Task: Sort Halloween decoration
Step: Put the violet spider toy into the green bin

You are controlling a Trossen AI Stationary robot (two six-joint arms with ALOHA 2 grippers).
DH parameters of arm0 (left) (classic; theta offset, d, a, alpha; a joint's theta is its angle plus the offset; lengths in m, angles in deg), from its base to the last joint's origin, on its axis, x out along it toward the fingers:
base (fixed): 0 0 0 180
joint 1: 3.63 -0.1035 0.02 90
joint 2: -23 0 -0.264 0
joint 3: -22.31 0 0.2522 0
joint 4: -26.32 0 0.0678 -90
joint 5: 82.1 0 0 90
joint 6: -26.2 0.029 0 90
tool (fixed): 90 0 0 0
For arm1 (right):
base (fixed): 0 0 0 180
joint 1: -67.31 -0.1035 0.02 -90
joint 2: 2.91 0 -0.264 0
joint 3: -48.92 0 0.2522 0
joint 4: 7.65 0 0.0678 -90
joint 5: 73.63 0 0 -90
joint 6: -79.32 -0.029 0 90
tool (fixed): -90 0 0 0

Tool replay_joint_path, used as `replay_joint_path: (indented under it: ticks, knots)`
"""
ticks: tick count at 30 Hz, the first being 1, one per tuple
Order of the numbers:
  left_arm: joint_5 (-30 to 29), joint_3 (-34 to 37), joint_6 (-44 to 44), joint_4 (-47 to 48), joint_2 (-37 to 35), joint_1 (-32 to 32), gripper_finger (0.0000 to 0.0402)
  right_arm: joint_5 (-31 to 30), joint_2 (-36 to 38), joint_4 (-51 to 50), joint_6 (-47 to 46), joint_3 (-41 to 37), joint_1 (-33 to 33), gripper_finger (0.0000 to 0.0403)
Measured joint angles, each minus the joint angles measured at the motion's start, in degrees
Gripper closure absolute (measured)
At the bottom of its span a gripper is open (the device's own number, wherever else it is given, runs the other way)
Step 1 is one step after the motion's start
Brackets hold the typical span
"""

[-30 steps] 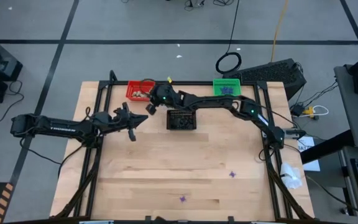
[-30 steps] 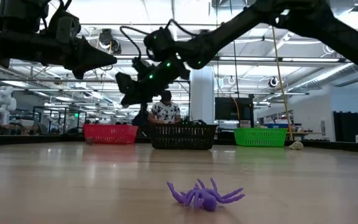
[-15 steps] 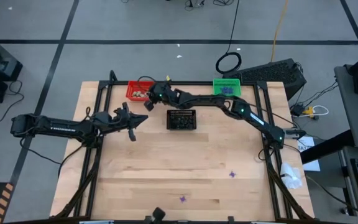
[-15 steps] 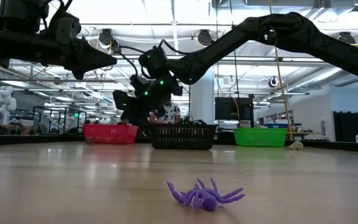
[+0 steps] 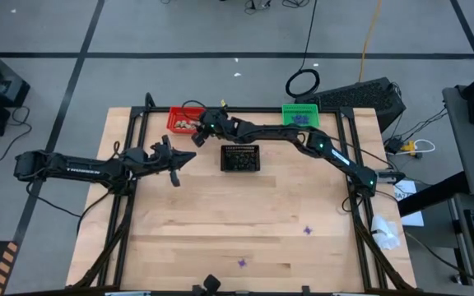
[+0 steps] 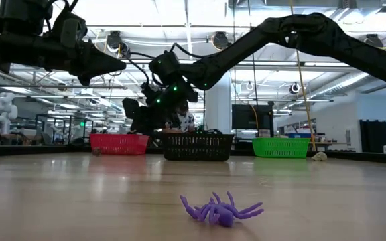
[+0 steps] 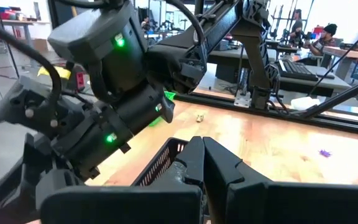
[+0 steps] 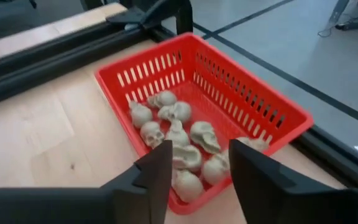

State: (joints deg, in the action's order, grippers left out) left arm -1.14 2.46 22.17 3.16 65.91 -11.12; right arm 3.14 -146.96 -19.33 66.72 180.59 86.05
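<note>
Several pale beige skull lumps [image 8: 178, 135] lie in the red basket [image 8: 253, 87], which stands at the table's far edge [image 5: 184, 121]. My right gripper [image 8: 199, 150] hovers open just over the basket's near rim [image 5: 197, 136], fingers pointing down at the skulls, nothing between them. Two purple spiky spiders lie on the near half of the table [image 5: 307, 231] [image 5: 242, 263]; the nearer one fills the low view [image 6: 220, 209]. My left gripper [image 5: 189, 156] hangs shut and empty left of the black basket [image 5: 240, 158], above the table [image 7: 202, 148].
The green basket [image 5: 300, 116] with purple pieces stands at the far edge, right of the black basket, which holds dark bits. A single beige lump [image 7: 199, 116] lies on the wood near it. Black frame rails run along the table's left and right sides. A person sits beyond the table [image 6: 179, 120].
My right gripper has moved a little toward the table's left and far edge, still by the red basket's near rim, and has come lower. The left arm and the spiders have stayed put.
</note>
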Motion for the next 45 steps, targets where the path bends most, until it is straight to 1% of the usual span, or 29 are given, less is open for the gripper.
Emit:
replay_joint_path:
  ticks: [5, 7, 9, 12, 15, 17, 18, 19, 21, 26, 29, 31, 34, 38, 41, 45]
  knots:
    - [0.0, 0.0, 0.0, -0.02, 0.0, 0.0, 0.0402, 0.0, 2.71, -1.55, 0.69, -0.02, -0.32, 0.0236]
    - [0.0, 0.0, 0.0, -0.05, 0.0, 0.0, 0.0402, -0.07, 4.62, -2.43, 1.3, -0.02, -0.6, 0.0237]
    - [0.0, 0.0, 0.0, -0.11, 0.0, 0.0, 0.0402, -0.06, 6.99, -5.19, 1.4, -0.04, -0.69, 0.0248]
    - [0.24, 0.0, -0.02, -0.26, 0.0, 0.0, 0.0402, -0.07, 11.29, -10.7, 3.26, -0.04, -0.67, 0.0284]
    - [0.83, -0.01, -0.02, -0.28, 0.0, 0.01, 0.0402, -0.32, 15.78, -17.06, 6.4, -0.18, -0.56, 0.0337]
    - [1.33, 0.0, -0.02, -0.29, 0.0, 0.0, 0.0402, -2.06, 18.68, -18.48, 8.42, -1.96, -0.56, 0.0378]
    - [1.44, 0.0, -0.02, -0.29, 0.0, 0.0, 0.0402, -3.26, 20.35, -17.83, 9.15, -3.73, -0.59, 0.039]
    - [1.68, -0.01, -0.02, -0.29, 0.0, 0.04, 0.0402, -4.27, 21.93, -16.73, 9.52, -6.09, -0.68, 0.0395]
    - [3.2, -0.01, -0.04, -0.52, 0.0, 0.04, 0.0402, -4.69, 25.0, -10.9, 8.85, -12.6, -0.81, 0.0395]
    - [8.98, -0.02, -0.21, -1.73, 0.0, 0.04, 0.0402, -4.55, 32.53, 8.55, 7.29, -35.51, -2.53, 0.0402]
    - [9.57, -0.02, -1.93, -1.68, 0.08, 0.13, 0.0402, -4.48, 38.02, 18.3, 5.74, -48.8, -4.41, 0.0402]
    - [9.53, -0.16, -2.1, -1.46, 0.57, 0.82, 0.0402, -4.5, 42.1, 22.06, 5.25, -56.67, -5.94, 0.0402]
    - [8.72, -2.82, -1.64, 3.21, 2.3, 3.17, 0.0402, -4.7, 49.08, 22.74, 4.37, -66.62, -8.44, 0.0402]
    - [3.23, -9.49, -1.07, 11.22, 8.08, 8.84, 0.0402, -4.76, 59.78, 22.82, 2.77, -77.72, -11.41, 0.0403]
    - [-0.09, -14.9, 0.07, 12.82, 15.58, 14.32, 0.0402, -4.92, 67.24, 21.85, 1.13, -84.34, -13.77, 0.0403]
    - [-1.56, -22.1, 0.34, 12.91, 27.12, 20.89, 0.0402, -4.83, 75.57, 19.78, 0.22, -90.25, -16.55, 0.0403]
